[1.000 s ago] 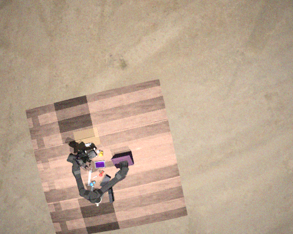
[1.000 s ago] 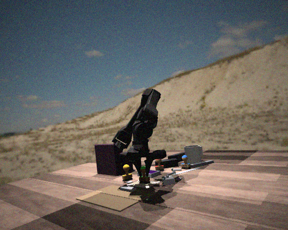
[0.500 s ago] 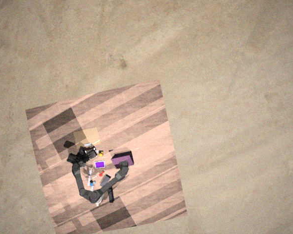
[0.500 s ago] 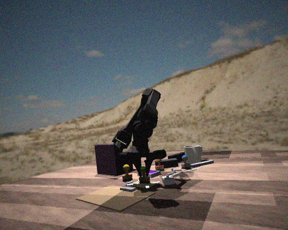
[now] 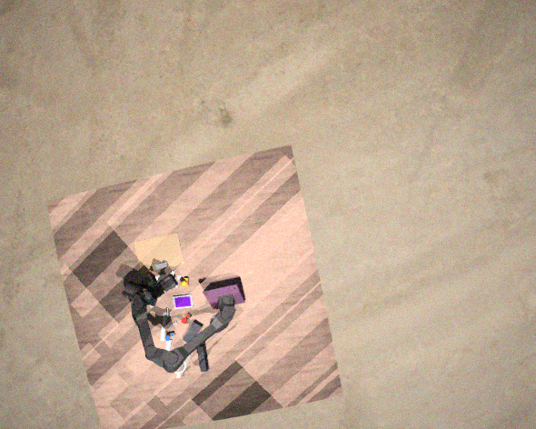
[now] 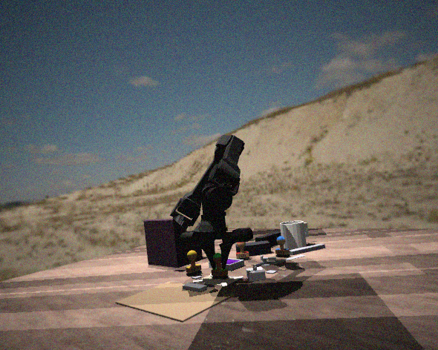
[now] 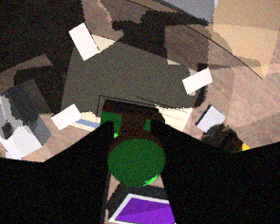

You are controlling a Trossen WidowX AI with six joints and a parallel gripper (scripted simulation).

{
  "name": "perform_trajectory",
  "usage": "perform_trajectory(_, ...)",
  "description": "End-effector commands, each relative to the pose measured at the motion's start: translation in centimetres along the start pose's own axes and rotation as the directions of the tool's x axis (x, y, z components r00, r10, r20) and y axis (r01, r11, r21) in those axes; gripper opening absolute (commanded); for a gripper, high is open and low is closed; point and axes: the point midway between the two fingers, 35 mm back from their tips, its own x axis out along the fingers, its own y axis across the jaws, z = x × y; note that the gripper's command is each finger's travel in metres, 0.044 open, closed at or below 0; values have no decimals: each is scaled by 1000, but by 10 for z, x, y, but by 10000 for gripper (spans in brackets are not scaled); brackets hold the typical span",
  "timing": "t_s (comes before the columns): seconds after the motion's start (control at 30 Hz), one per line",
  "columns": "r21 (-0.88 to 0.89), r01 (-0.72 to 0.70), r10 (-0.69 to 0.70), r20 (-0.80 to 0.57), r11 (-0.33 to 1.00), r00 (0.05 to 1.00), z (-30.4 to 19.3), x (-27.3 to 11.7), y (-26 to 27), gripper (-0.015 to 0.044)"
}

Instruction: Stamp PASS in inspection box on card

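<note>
the counter [image 5: 259, 258] [image 6: 79, 319] carries everything here, in pink and brown patches. the dark arm [image 5: 142, 329] [image 6: 226, 169] bends over it, its forward end above the card [image 7: 128, 76]. a purple box [image 5: 223, 293] [image 6: 161, 242] stands upright well apart from the card. the flat tan sheet [image 5: 157, 246] [image 6: 166, 301] [image 7: 249, 24] lies just beside the card.

the hand [image 5: 163, 280] [image 6: 218, 259] [image 7: 132, 127] points down, its fingers partly closed around the green-knobbed stamp [image 6: 218, 271] [image 7: 136, 161], gripping it upright over the card. i cannot tell whether the stamp's face touches the card, nor read its lettering; the inspection box and any print are hidden.

a pale mug [image 5: 181, 367] [image 6: 292, 233] stands farther off. the purple ink pad [image 5: 183, 301] [image 6: 234, 264] [image 7: 144, 209] sits open near the card, apart from the held stamp. a yellow-knobbed stamp [image 5: 184, 282] [image 6: 191, 265] stands near the card too; a red one [image 5: 185, 318] [image 6: 242, 250] and a blue-knobbed one [image 5: 169, 337] [image 6: 281, 248] stand beyond the pad. small white tabs [image 7: 84, 42] lie around the card's edges.
</note>
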Motion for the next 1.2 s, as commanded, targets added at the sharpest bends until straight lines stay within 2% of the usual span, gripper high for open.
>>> perform_trajectory(0.0, -2, -1, 1, -3, 1000, 1000, -1, 3, 1, 0)
perform_trajectory(1.17, -2, 0, 0, -1, 1000, 1000, 1, -22, 1, 0)
